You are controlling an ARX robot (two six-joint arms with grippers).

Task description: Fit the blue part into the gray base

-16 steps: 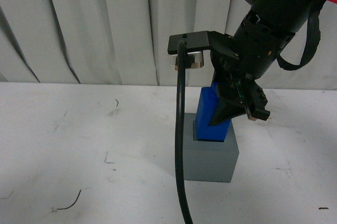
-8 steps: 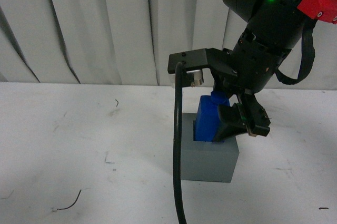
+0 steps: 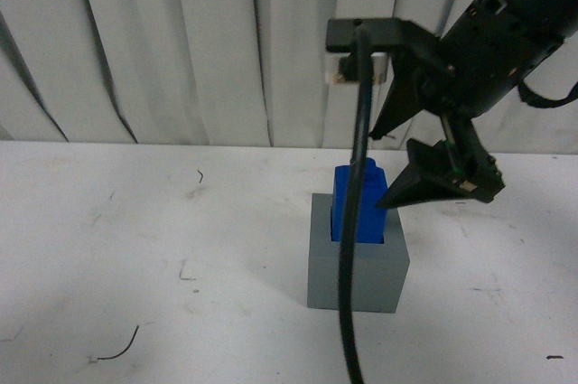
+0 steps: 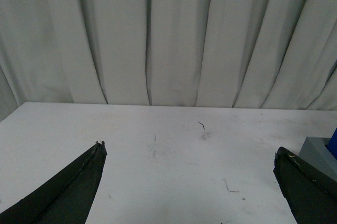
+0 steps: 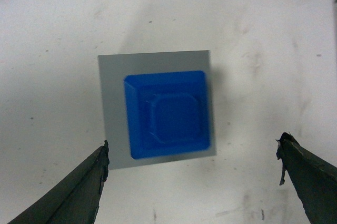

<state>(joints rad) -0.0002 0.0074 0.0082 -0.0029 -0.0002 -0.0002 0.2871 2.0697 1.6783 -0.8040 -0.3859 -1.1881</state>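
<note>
bright blue part [image 5: 167,114] in matte gray base [image 5: 113,113], white table [image 3: 135,248].

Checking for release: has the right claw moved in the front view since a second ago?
Yes. Against the gray base, the right claw has risen and shifted right, clear of the blue part.

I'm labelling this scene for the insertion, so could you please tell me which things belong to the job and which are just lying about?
Job: blue part, seated in gray base; open right gripper above them.
Lying about: black cable, wire scrap on table, curtain.
</note>
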